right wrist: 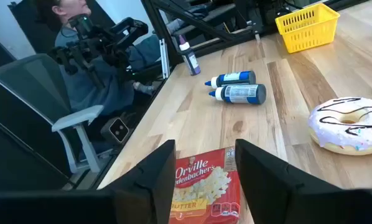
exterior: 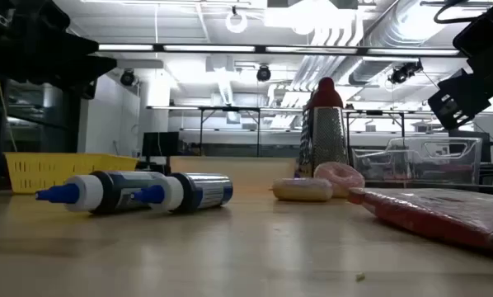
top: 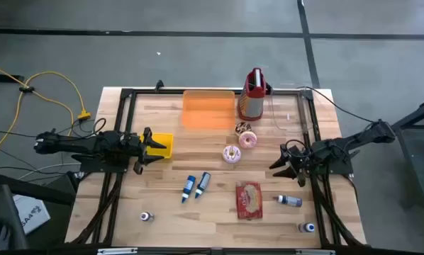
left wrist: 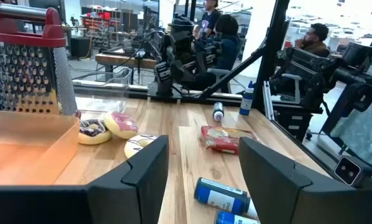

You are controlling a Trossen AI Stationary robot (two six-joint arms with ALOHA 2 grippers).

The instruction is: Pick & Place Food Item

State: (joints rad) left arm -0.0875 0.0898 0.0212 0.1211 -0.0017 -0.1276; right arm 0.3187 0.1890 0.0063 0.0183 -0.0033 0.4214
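The left gripper has its 2 fingers part open and holds nothing; it hangs over the left side of the table, just by the yellow basket. The right gripper also has its fingers apart with nothing between them, and it hangs over the right side of the table. Near it, toward the middle, lie 3 donuts close together: a white donut with dark lines, a pink donut and a dark donut just behind that. The red popcorn bag lies flat near the front, beside the right gripper. Left of the bag lie 2 blue bottles side by side. A small bottle lies right of the bag, and 2 more small ones sit at the front corners. At the back sit an orange tray and a metal grater with a red handle, standing up. A clear box is next to the grater. In the wrist views, people sit in chairs past the table edge.
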